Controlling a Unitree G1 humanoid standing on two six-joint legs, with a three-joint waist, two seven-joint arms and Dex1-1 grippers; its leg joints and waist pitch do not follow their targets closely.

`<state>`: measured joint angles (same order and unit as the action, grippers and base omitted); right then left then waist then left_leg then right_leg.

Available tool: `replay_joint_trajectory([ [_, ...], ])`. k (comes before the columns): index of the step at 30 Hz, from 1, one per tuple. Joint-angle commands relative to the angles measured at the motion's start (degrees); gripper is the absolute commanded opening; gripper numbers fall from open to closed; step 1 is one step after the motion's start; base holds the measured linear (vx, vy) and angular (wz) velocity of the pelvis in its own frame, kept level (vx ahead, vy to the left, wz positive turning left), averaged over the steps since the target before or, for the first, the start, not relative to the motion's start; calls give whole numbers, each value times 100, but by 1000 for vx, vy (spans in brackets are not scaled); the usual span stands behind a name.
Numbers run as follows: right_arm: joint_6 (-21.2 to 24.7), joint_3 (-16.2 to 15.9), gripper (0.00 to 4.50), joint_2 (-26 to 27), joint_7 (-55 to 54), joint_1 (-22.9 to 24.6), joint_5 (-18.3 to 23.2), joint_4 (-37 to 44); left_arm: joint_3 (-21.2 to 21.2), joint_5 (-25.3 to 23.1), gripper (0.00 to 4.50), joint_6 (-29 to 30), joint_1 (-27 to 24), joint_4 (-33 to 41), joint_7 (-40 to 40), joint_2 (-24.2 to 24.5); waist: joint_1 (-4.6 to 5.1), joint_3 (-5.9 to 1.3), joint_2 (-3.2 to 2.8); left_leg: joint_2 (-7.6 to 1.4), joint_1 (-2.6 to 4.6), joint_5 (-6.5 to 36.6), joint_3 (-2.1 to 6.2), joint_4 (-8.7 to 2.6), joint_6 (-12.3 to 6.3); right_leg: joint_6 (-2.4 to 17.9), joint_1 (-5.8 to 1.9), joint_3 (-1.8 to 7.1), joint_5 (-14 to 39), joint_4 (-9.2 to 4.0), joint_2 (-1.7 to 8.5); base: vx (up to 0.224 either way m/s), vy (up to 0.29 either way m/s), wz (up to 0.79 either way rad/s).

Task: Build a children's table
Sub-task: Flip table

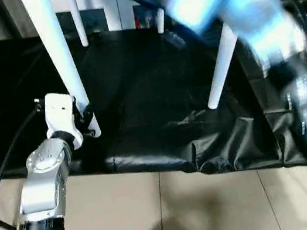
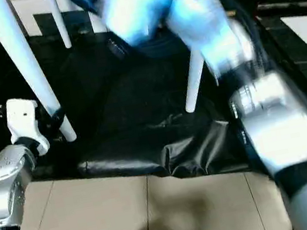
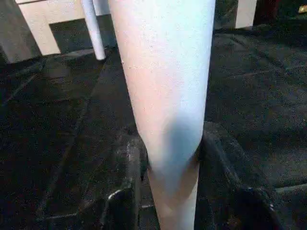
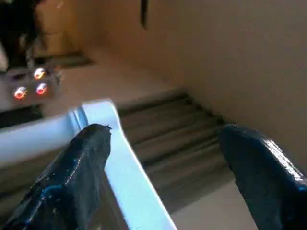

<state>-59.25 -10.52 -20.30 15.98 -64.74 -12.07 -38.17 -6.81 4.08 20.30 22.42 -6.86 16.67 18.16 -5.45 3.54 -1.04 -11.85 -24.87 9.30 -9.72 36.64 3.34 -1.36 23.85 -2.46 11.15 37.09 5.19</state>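
Observation:
The children's table stands on its white legs on a black sheet (image 1: 152, 109). My left gripper (image 1: 86, 124) is shut on the lower end of the near-left leg (image 1: 63, 59). In the left wrist view that leg (image 3: 168, 96) sits between the black fingers (image 3: 129, 191). The near-right leg (image 1: 222, 67) and two far legs (image 1: 77, 21) stand free. My right arm (image 1: 256, 19) is raised and blurred at the upper right. In the right wrist view my right gripper (image 4: 163, 129) is open, with the white tabletop's rim (image 4: 96, 115) beside one finger (image 4: 81, 163).
The black sheet ends in a crumpled front fold (image 1: 219, 151) above the tiled floor (image 1: 159, 215). A black cable (image 1: 6, 159) loops at the left by my left forearm. White furniture (image 1: 116, 2) stands behind the table. A device with small lit lamps (image 4: 29, 86) is in the right wrist view.

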Motion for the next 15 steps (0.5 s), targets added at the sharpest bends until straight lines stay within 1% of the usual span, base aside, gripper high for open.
replay_joint_trajectory([
  [1,223,140,396,102,-6,545,460,439,144,-129,151,-274,179,72,155,142,41,-525,-125,-19,287,1411,2,-417,-99,1237,-257,106,-322,-300,92,0,0,0],
  [2,247,146,396,109,-3,585,487,470,147,-130,151,-276,177,71,158,146,48,-517,-123,-25,285,1510,5,-433,-92,1242,-252,104,-206,-310,98,0,0,0],
  [3,538,207,396,178,-31,952,637,614,153,-141,151,-293,170,54,162,186,58,-521,-111,-24,282,1581,15,-446,-64,1230,-268,99,-47,-316,95,0,0,0],
  [4,723,244,396,212,-73,1164,666,669,149,-149,151,-303,163,47,161,211,55,-522,-112,-27,286,1601,15,-452,-52,1222,-265,102,-2,-328,98,0,0,0],
  [5,1124,329,396,282,-189,1632,708,802,137,-160,151,-322,141,37,162,262,49,-499,-126,-32,307,1751,14,-474,7,1202,-232,110,218,-364,90,0,0,0],
  [6,1671,421,396,398,-234,2139,945,978,133,-196,151,-324,103,47,169,334,60,-492,-102,-31,304,1895,25,-499,55,1176,-241,111,405,-372,93,0,0,0],
  [7,1769,440,396,422,-243,2230,996,1011,133,-206,151,-327,95,48,169,350,65,-489,-97,-29,304,1918,27,-508,67,1142,-245,115,454,-383,89,0,0,0],
  [8,2051,479,396,462,-277,2565,1123,1178,125,-232,151,-339,72,43,174,397,67,-484,-103,-34,307,2017,29,-521,97,1129,-229,117,562,-391,100,0,0,0],
  [9,2351,513,423,502,-315,2865,1220,1326,116,-256,151,-349,51,41,186,448,63,-487,-93,-32,316,2107,36,-533,143,1081,-234,114,709,-414,106,0,0,0],
  [10,2539,585,423,549,-429,3111,1265,1443,113,-280,151,-362,31,37,196,492,64,-478,-99,-33,321,2148,34,-536,157,1055,-219,123,765,-429,106,0,0,0],
  [11,2689,669,423,589,-559,3359,1353,1598,100,-289,151,-385,13,26,203,526,80,-482,-105,-32,299,2171,51,-555,216,1011,-223,122,834,-424,115,0,0,0],
  [12,2901,823,430,637,-771,3653,1363,1832,86,-276,151,-426,-12,6,224,572,81,-482,-103,-32,308,2198,45,-557,222,986,-215,126,873,-441,117,0,0,0],
  [13,2966,897,433,658,-870,3751,1353,1906,82,-274,151,-439,-24,2,233,591,67,-477,-105,-32,317,2158,39,-554,231,956,-200,139,879,-454,120,0,0,0],
  [14,3124,987,442,686,-984,3886,1330,2073,82,-265,151,-456,-39,-3,244,618,79,-478,-98,-30,303,2147,44,-556,244,953,-201,137,878,-440,119,0,0,0],
  [15,3595,1228,442,792,-1352,4099,1175,2335,65,-224,151,-465,-76,-2,289,669,78,-478,-96,-21,298,2080,41,-566,253,911,-206,136,897,-444,114,0,0,0],
])
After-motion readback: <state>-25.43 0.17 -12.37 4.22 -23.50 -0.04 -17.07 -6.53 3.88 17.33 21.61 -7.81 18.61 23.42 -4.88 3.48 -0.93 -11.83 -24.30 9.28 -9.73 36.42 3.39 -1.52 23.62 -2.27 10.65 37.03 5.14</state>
